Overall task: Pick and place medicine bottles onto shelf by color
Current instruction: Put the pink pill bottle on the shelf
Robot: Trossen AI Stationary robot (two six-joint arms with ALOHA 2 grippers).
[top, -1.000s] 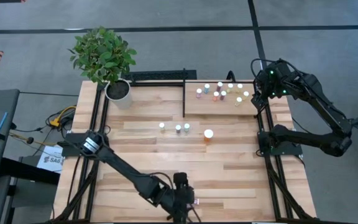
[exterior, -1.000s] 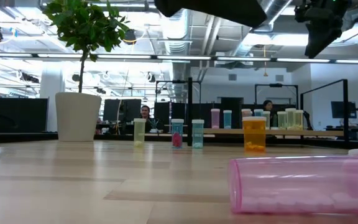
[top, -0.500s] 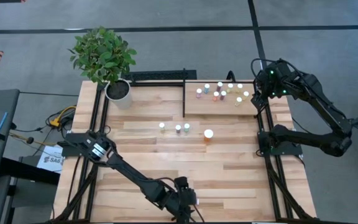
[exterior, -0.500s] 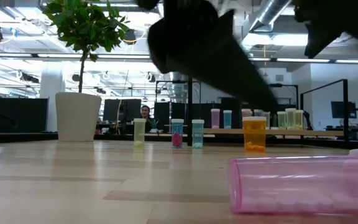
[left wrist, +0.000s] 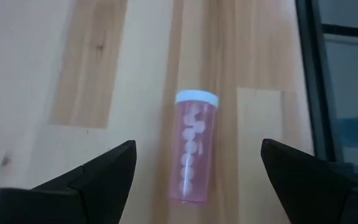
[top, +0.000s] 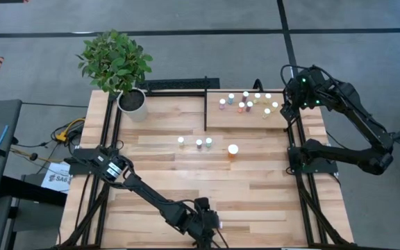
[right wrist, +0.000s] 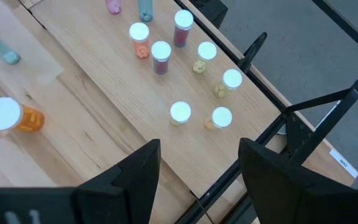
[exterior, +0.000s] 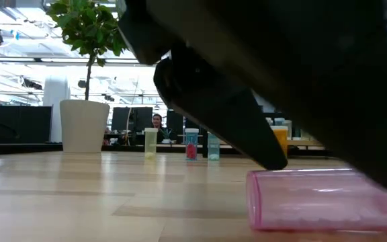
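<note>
Left gripper (left wrist: 194,171) hangs wide open over the pink bottle (left wrist: 193,147) lying flat at the table's near edge; best straddle its middle squarely. Right gripper (right wrist: 197,165), open, waits above the shelf (top: 292,123).

Left pincer (left wrist: 194,165) low at the table's near edge, fingers spread, right pincer (right wrist: 197,165) raised, fingers apart

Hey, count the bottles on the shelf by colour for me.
On the shelf:
Yellow: 4
Maroon: 2
Orange: 1
Pink: 1
Teal: 1
Total: 9
</note>
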